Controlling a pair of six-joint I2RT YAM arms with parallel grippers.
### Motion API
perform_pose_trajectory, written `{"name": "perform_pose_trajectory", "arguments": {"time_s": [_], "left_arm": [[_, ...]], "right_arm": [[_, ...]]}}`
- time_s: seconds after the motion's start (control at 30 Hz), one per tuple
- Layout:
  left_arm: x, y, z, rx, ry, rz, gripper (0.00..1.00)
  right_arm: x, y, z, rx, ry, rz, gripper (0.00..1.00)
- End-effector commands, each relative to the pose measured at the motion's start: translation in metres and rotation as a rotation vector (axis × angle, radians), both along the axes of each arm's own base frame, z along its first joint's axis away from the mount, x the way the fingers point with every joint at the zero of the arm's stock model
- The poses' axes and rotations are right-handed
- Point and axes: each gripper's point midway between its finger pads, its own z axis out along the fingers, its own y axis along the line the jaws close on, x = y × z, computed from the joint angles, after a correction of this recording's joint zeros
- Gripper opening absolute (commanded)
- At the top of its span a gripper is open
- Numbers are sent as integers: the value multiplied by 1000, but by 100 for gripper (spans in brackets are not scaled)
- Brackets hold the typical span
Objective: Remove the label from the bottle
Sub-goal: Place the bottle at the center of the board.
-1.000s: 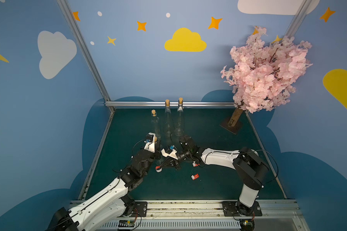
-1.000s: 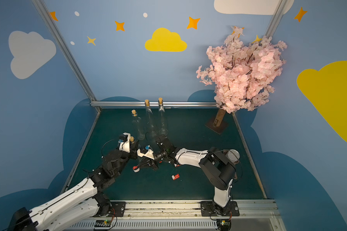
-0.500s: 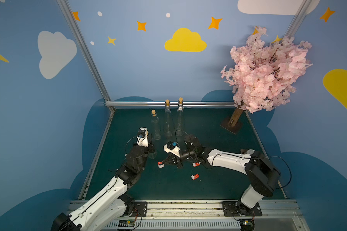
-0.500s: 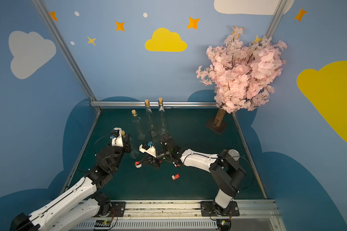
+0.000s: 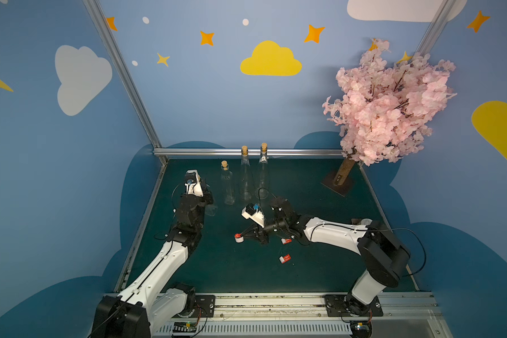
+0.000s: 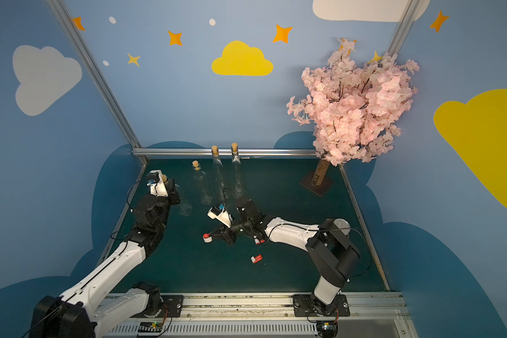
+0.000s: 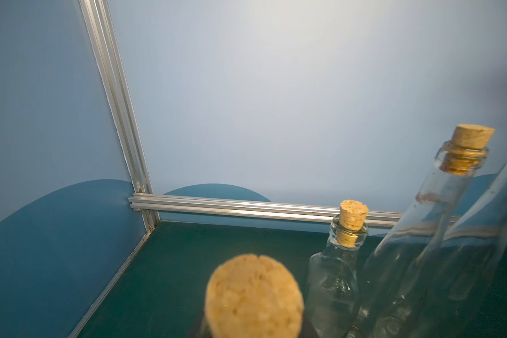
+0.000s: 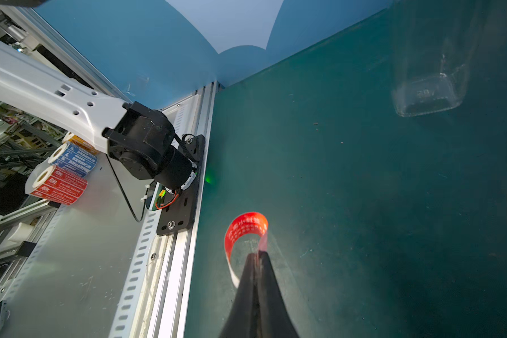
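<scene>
My left gripper (image 5: 206,199) is shut on the neck of a clear glass bottle (image 5: 211,209) with a cork, which it holds tilted above the mat at the left. In the left wrist view the cork (image 7: 253,295) fills the foreground, blurred, and hides the jaws. The bottle's square base (image 8: 428,96) shows bare in the right wrist view. My right gripper (image 8: 258,257) is shut on one end of a curled red and white label (image 8: 246,231), low over the middle of the mat. That label (image 5: 239,237) is apart from the bottle in both top views.
Three corked clear bottles (image 5: 245,175) stand in a row near the back rail. Two loose red labels (image 5: 285,259) lie on the green mat by the right arm. A pink blossom tree (image 5: 387,102) on a base (image 5: 338,183) stands at the back right.
The left arm has carried the bottle left and back, away from the right gripper. The right gripper has kept the label, now clear of the bottle, and has shifted slightly back and to the right.
</scene>
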Motion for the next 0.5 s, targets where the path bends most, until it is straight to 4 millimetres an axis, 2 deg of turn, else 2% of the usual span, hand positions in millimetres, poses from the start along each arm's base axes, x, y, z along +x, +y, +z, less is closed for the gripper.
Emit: {"name": "perform_pose_trajectory", "arguments": {"time_s": [0.0,0.1,0.3,0.47], "left_arm": [[12,2,44,-42,-143,-32,3],[25,0,46,-29,-141,-54,3],[46,-4,46,10,-139,-63,3],[60,-5,38,27,-117,-61,3]], "right_arm": [[14,1,5,-26,55,-58,0],[23,-1,2,-62,118,-97,0],[29,-5,0,-69,169,-130,0],[35,-6,-4,-93,241,-149,0]]}}
